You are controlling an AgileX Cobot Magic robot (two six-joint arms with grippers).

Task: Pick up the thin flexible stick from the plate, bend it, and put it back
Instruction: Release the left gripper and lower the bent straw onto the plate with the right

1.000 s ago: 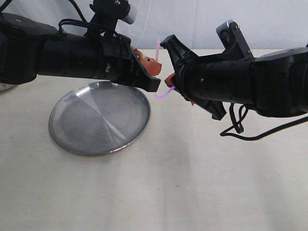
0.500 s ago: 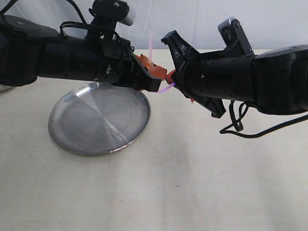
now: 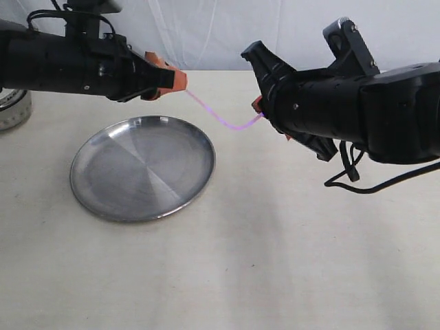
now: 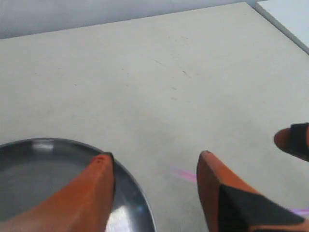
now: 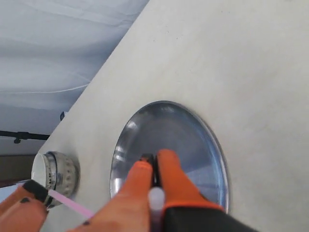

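Where the stick is: the thin flexible stick [image 3: 214, 115] hangs in the air between the two arms. It is above the table [image 3: 275, 261] and just past the rim of the plate [image 3: 137, 172], not lying on it. It sags in a shallow curve, with a sharper kink close to the right gripper [image 3: 260, 110].
Right gripper: its fingers [image 5: 174, 179] are pressed together on one end of the stick. The right wrist view shows a pale blob pinched between them.
Left gripper: on the left gripper [image 3: 180, 81] your wrist camera shows the two fingers [image 4: 99, 183] standing well apart, clamping nothing. A faint pink stretch of stick lies in the gap, close to one finger.
Handling: treat it as almost weightless, soft and springy. It will likely relax part of the way after a bend. It will slide through hard pads if pinched lightly and crease flat if squeezed hard.
Where to take hold: grip near each end with the pads square across the rod, leaving the middle free to fold. One grip near an end should be enough to lay it down on the plate.
Hard to make out: you cannot tell whether the far end rests on the left finger or only passes beside it. The exterior view shows it merely reaching the tips.
Hidden or cut off: the right arm's body hides how much stick passes through the right pads. Being translucent, the stick nearly vanishes against the pale table.
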